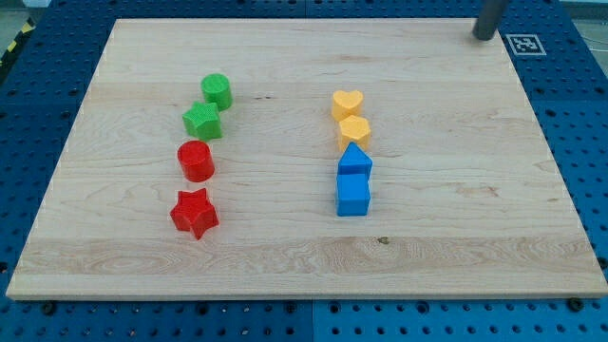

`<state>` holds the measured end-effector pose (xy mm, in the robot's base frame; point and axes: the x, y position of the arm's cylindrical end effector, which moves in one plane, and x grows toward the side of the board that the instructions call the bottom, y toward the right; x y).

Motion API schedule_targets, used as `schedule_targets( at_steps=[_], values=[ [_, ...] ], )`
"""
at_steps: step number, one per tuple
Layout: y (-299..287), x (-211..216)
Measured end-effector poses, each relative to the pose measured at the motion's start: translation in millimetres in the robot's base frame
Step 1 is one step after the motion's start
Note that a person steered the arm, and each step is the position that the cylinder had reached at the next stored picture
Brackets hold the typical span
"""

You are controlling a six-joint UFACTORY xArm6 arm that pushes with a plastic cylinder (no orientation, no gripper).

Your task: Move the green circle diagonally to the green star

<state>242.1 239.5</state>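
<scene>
The green circle stands on the wooden board in the upper left part of the view. The green star sits just below it and slightly to the left, touching or nearly touching it. My tip is at the view's top right corner of the board, far to the right of both green blocks.
A red circle and a red star continue the left column downward. In the middle stand a yellow heart, a yellow hexagon, a blue triangle block and a blue cube. A marker tag lies at the top right.
</scene>
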Motion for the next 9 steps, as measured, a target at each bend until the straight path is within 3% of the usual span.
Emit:
schedule_targets(
  at_steps=[2, 4, 9],
  values=[
    [-127.1, 40.9],
    [-226.7, 53.3],
    [-354.7, 116.3]
  ],
)
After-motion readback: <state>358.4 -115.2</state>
